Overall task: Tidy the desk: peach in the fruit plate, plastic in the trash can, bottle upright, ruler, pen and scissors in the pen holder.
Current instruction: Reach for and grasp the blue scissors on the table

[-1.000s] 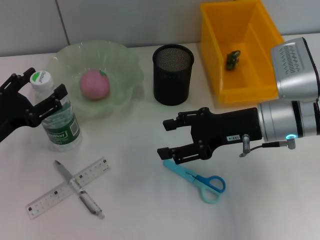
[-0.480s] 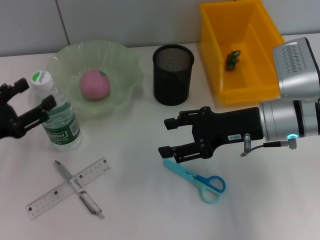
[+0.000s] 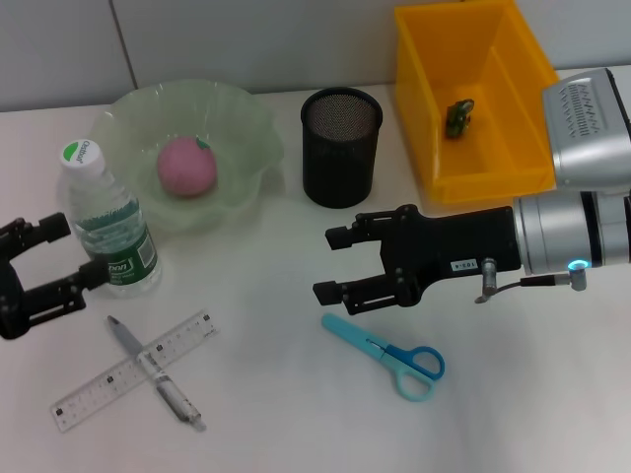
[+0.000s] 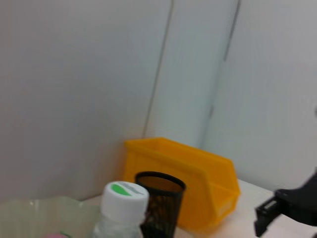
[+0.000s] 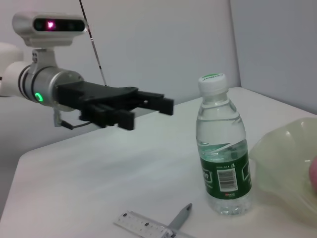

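Bottle upright nr desk's left edge, label unreadable; left gripper open beside it, right gripper open above scissors.

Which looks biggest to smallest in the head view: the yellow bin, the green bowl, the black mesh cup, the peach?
1. The trash can and the fruit plate look about alike; I would not rank them.
2. The pen holder.
3. The peach, clearly smallest.
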Controlling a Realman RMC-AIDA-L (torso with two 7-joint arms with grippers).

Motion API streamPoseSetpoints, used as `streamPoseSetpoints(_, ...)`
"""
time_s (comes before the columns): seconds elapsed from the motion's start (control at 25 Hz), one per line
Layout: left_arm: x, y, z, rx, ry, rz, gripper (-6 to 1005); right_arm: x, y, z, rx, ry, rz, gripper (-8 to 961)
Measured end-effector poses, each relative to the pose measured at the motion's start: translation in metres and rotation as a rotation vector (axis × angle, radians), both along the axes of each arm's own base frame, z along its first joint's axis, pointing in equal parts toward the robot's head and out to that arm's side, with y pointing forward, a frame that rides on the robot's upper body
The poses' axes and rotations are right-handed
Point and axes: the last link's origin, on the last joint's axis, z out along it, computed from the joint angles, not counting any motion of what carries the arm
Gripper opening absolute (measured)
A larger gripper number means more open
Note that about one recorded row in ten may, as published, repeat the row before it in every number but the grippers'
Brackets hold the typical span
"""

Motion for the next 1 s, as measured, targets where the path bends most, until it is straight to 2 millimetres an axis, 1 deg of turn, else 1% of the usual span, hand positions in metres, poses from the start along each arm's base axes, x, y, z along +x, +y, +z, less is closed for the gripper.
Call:
streamPoseSetpoints(0.2,-0.001,-0.008,0.000,-0.053,0.029,-0.029,869,0.002,0.001,0.001,0.011,0.002,-0.012,776)
streamPoseSetpoints(0.36,0.001,-0.010,-0.001,-0.087,0.066,-0.059,867,0.003,0.004,0.007,0.038,0.024,-0.032,776)
streamPoseSetpoints(0.44,0.005,-0.010,-0.004,-0.116,0.091,-0.087,866,0.004,0.005,0.010,0.051,0.045,-0.050,777)
streamPoseSetpoints(0.48,0.010,-0.009,-0.008,-0.147,0.120,-0.122,866,0.003,0.006,0.012,0.053,0.061,-0.072,777)
streamPoseSetpoints(0.56,0.010,-0.009,-0.008,-0.147,0.120,-0.122,865,0.002,0.007,0.013,0.050,0.064,-0.084,777)
streamPoseSetpoints(0.6,0.013,-0.009,-0.011,-0.163,0.137,-0.141,864,0.000,0.008,0.014,0.042,0.063,-0.101,777)
streamPoseSetpoints(0.64,0.019,-0.007,-0.019,-0.196,0.177,-0.191,864,-0.002,0.009,0.016,0.028,0.053,-0.119,777)
streamPoseSetpoints(0.8,0.028,-0.002,-0.031,-0.229,0.217,-0.255,864,-0.011,0.014,0.021,-0.030,-0.032,-0.191,776)
streamPoseSetpoints(0.88,0.031,0.001,-0.036,-0.241,0.224,-0.267,863,-0.020,0.016,0.024,-0.056,-0.103,-0.224,776)
streamPoseSetpoints(1.0,0.032,0.002,-0.038,-0.242,0.228,-0.272,863,-0.038,0.017,0.028,-0.064,-0.255,-0.244,776)
